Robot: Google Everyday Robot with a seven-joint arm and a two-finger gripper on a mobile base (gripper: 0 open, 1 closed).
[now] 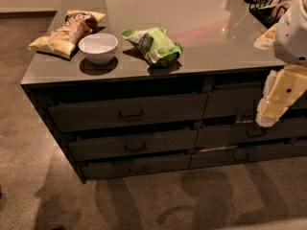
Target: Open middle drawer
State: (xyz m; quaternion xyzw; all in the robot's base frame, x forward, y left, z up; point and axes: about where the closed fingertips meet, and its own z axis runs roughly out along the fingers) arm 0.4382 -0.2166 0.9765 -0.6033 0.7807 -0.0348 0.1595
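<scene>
Closest to the lens is the robot's pale arm at the right edge, ending in the cream-coloured gripper (269, 113), which hangs in front of the right-hand bank of drawers, well above the height of the countertop (201, 18). I cannot tell how far the claw is open, and nothing seems to be in its hold. The middle drawer (96, 150) sits in the left bank, looking shut, between the taller drawer (86, 116) above and the thin drawer (110, 169) below; its small dark handle (135, 147) is at the centre of the front, well apart from the gripper. Up on the counter a white bowl (98, 47) stands between a yellow snack bag (64, 32) and a green bag (154, 46), with a wire basket (268, 1) at the far right corner. The likeliest mistake from here is taking the wrong front: three similar dark drawers are stacked close together, and the right bank has its own rows directly behind the gripper, so a short reach would land there instead. The handle is small and nearly the colour of the drawer, so a slightly high or low approach could miss the bar or slip off it during the pull. A crooked pull might also jam the drawer.
</scene>
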